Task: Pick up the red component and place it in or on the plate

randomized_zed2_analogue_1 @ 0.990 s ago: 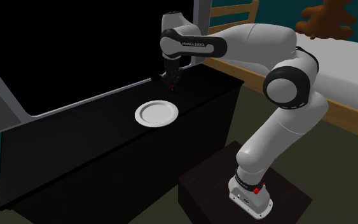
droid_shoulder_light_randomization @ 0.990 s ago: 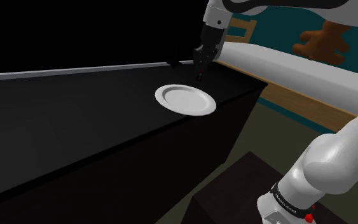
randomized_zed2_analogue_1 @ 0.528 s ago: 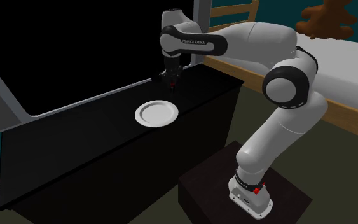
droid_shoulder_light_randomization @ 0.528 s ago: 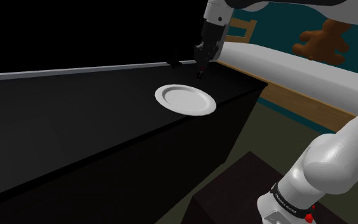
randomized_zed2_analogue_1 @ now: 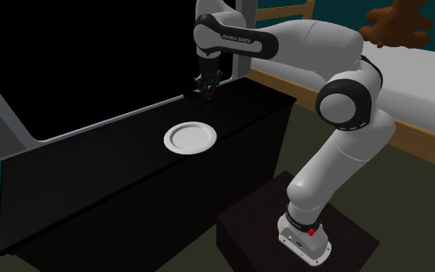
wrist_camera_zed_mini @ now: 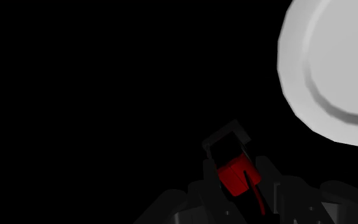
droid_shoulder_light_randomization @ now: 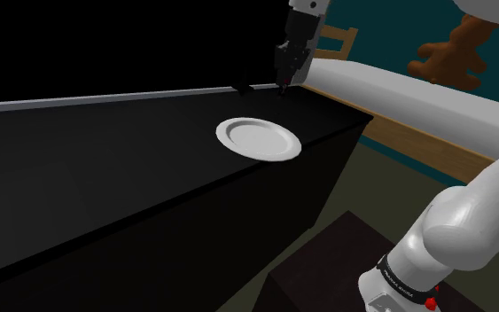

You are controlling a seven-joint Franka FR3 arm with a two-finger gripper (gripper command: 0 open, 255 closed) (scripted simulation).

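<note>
Black table bears a white plate; tool clasps red component.

The white arm arches up (elbow high), its claw pointing down, pinching the red component.

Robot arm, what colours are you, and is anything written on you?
The arm is white and rounded, like fat tubes, with dark grey rings at its joints. One dark link near the end has small white lettering. The tool is all black with two fingers. By the base there is a dark band and a small red mark.
</note>
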